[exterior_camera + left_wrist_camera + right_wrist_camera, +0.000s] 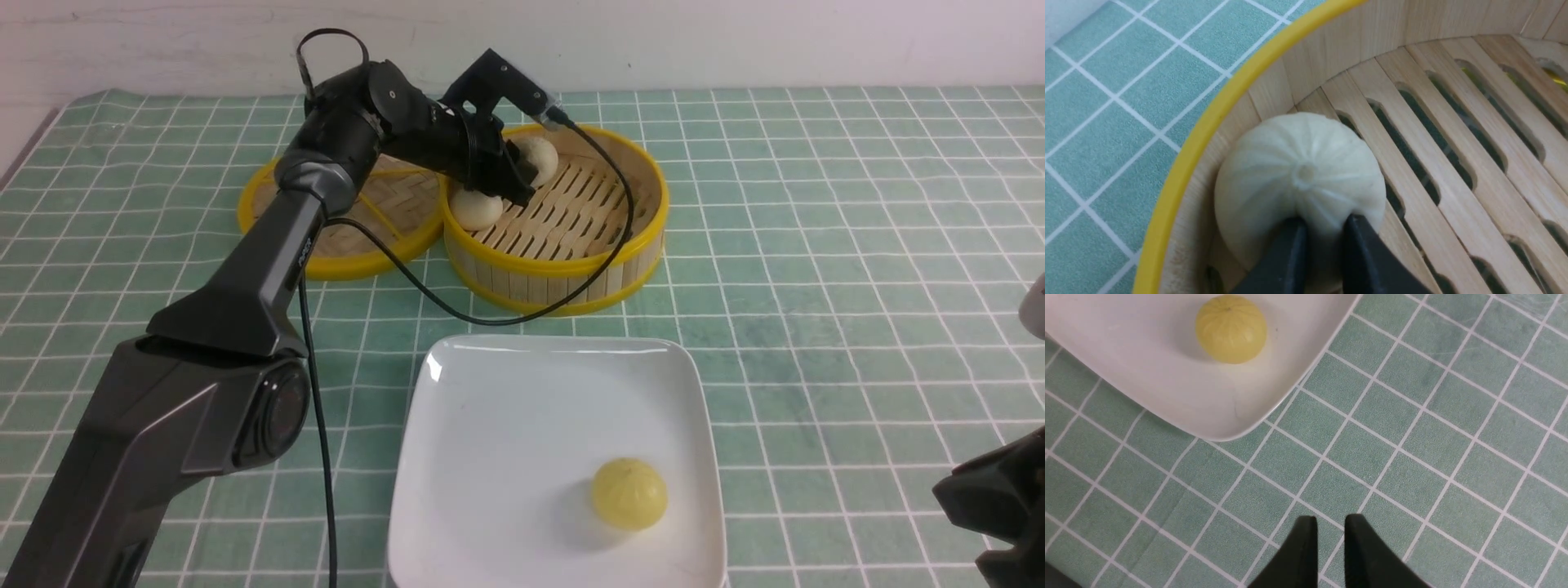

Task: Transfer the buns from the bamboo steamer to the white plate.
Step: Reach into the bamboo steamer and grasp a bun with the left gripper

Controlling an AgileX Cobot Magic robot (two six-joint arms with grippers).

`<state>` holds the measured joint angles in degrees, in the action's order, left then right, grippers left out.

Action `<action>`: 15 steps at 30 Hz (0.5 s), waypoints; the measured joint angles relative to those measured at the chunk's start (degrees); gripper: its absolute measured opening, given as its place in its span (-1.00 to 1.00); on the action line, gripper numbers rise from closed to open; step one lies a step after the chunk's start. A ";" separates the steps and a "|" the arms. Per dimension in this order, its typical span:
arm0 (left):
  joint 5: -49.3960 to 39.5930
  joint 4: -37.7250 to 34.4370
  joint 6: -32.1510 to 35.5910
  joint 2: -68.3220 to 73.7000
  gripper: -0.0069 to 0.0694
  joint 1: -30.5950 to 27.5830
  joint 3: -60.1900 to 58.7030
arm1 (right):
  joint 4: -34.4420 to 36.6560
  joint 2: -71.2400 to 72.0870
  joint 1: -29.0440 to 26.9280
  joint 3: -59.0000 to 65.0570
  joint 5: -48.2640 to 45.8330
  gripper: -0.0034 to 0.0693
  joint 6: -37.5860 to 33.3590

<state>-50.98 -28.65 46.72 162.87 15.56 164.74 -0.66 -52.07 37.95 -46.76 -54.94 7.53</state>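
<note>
The bamboo steamer [571, 282] stands behind the white plate [490, 408]. Two off-white buns are in it: one by the near-left wall [476, 209], one at the far wall [543, 157]. My left gripper [521, 178] reaches into the steamer and is shut on the far bun [1298, 179]; its black fingers [1294, 245] press into the bun's near side. A pale yellow bun [629, 493] lies on the plate's near right part. My right gripper [1329, 517] hovers over the tablecloth off the plate's corner [1220, 428], its fingers slightly apart and holding nothing.
The flat woven steamer lid [359, 237] lies to the left, touching the steamer. A black cable [457, 306] droops from the left wrist over the steamer's front wall onto the green checked cloth. A bit of the right arm [992, 506] shows at the lower right edge.
</note>
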 joint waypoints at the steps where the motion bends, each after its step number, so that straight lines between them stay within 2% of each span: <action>1: -0.36 0.07 -0.40 -0.05 -0.43 0.00 0.00 | 0.00 0.00 0.00 0.00 0.00 -0.56 0.00; 15: -8.84 7.30 -8.46 -5.03 -0.44 -0.10 -0.46 | 0.00 0.00 0.00 0.00 -0.97 -0.51 0.00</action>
<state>-59.83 -21.35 38.26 157.84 15.47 164.27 -0.66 -52.07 37.95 -46.76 -55.91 7.53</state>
